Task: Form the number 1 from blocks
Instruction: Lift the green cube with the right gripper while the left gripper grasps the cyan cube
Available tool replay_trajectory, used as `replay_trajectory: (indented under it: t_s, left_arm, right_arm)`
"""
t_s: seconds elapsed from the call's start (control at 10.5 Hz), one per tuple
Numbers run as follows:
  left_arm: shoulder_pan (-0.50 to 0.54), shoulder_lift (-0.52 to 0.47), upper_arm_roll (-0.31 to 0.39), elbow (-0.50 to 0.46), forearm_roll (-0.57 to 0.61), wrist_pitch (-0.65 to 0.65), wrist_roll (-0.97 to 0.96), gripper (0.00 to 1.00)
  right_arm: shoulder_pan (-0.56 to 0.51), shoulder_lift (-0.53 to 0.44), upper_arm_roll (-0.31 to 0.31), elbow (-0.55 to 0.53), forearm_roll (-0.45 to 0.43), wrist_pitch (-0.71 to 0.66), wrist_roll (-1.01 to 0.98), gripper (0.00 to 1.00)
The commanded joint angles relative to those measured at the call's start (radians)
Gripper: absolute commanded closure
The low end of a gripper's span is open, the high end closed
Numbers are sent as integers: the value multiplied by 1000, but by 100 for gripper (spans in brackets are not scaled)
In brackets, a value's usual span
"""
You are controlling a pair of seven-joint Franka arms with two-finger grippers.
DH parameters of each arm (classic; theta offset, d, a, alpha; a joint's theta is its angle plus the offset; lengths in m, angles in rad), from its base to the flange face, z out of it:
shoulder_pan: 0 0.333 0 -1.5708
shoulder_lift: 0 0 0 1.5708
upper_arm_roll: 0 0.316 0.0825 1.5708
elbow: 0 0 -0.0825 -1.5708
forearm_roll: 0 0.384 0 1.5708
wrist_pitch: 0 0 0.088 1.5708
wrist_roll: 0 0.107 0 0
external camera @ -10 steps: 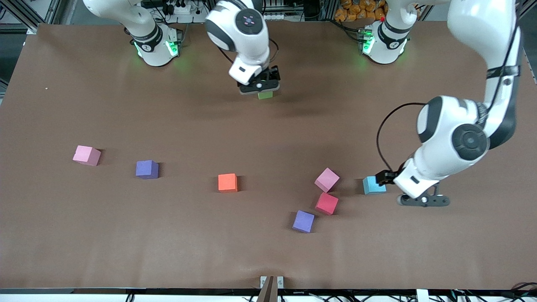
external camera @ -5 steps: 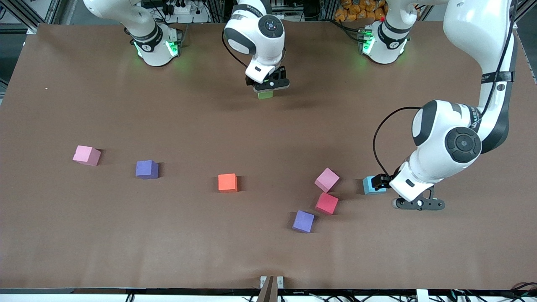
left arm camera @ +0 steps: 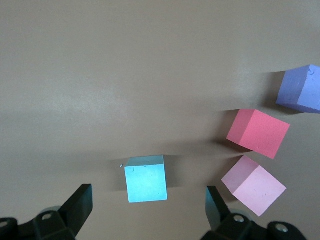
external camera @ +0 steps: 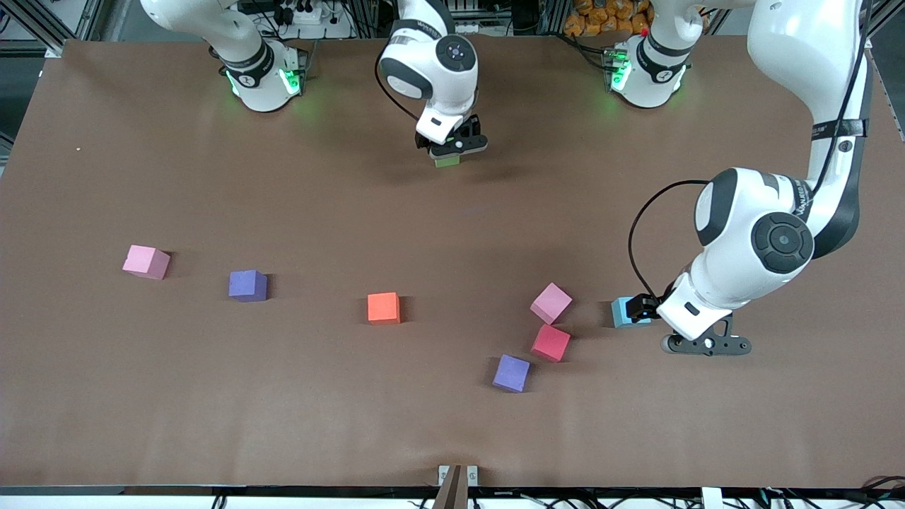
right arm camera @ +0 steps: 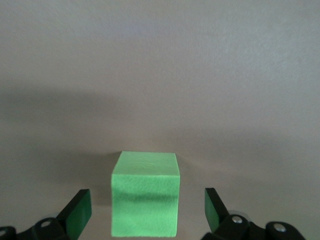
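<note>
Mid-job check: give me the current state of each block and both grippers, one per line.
green block: on table, below right gripper's open fingers, not clamped
light blue block: on table, below left gripper's open fingers
orange block: loose, flat
red block: loose
pink blocks: two, loose
purple blocks: two, loose
right gripper: open
left gripper: open

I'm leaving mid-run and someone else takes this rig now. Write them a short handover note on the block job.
Right tool: open, above the green foam cube, not gripping.
Left tool: open, over the light blue foam cube.
The orange foam cube lies mid-table. Beside the light blue cube sit a pink cube, a red cube and a purple cube. A second purple cube and second pink cube lie toward the right arm's end.
Done: no number shape formed.
Left: grasp and line up all the blocks.
</note>
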Motion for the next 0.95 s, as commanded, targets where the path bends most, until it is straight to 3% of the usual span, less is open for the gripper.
replay_trajectory:
  t_s: [0.0, 0.48, 0.57, 0.67, 0.76, 0.86]
  left_arm:
    - [22, -15, 3, 3, 24, -8, -16, 0]
    - [33, 53, 0, -17, 15, -15, -16, 0]
    - [18, 81, 0, -29, 14, -15, -41, 0]
    - [9, 86, -2, -60, 15, -15, -112, 0]
    - [4, 96, -2, -68, 17, -15, -133, 0]
    - [3, 101, -2, -94, 17, -15, -136, 0]
  right_arm:
    - [1, -4, 4, -38, -34, 38, 23, 0]
    - [2, 36, 4, -63, -34, 123, 28, 1]
    - [2, 36, 4, -63, -36, 125, 26, 29]
    - [-5, 38, 4, -63, -34, 119, 26, 85]
    - [-9, 35, 4, -63, -33, 107, 29, 100]
    - [-16, 26, 6, -63, -23, 93, 49, 100]
